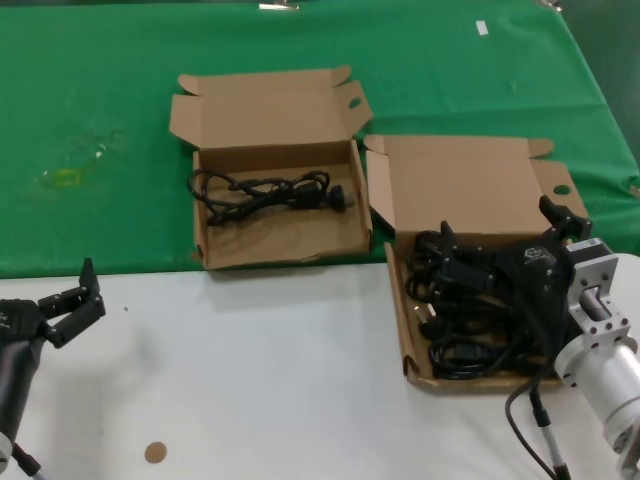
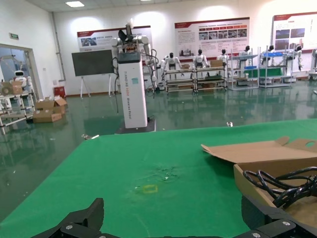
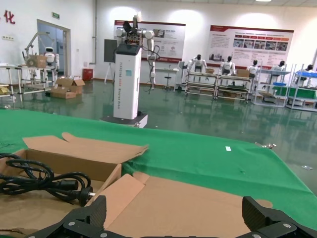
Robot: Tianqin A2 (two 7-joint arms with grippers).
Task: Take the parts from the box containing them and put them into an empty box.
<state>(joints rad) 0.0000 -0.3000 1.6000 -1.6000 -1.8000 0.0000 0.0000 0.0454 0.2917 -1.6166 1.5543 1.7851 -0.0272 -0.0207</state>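
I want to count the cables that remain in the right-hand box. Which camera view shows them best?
The head view: the piled cables lie in the right box, partly behind the right gripper. Both wrist views show only the other box's single cable, so neither helps.

Robotics lab or exhibition hall: glossy green floor, humanoid robots [image 2: 172, 62] lined by metal racks [image 3: 268, 89], wall posters [image 3: 250, 45], white pillar stand [image 2: 132, 91] topped by a robot, cardboard cartons [image 3: 64, 87], green cloth-covered surface [image 2: 148, 168].

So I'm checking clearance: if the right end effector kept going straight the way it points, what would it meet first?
Probably the raised lid of the box holding the cable bundles; depth is unclear.
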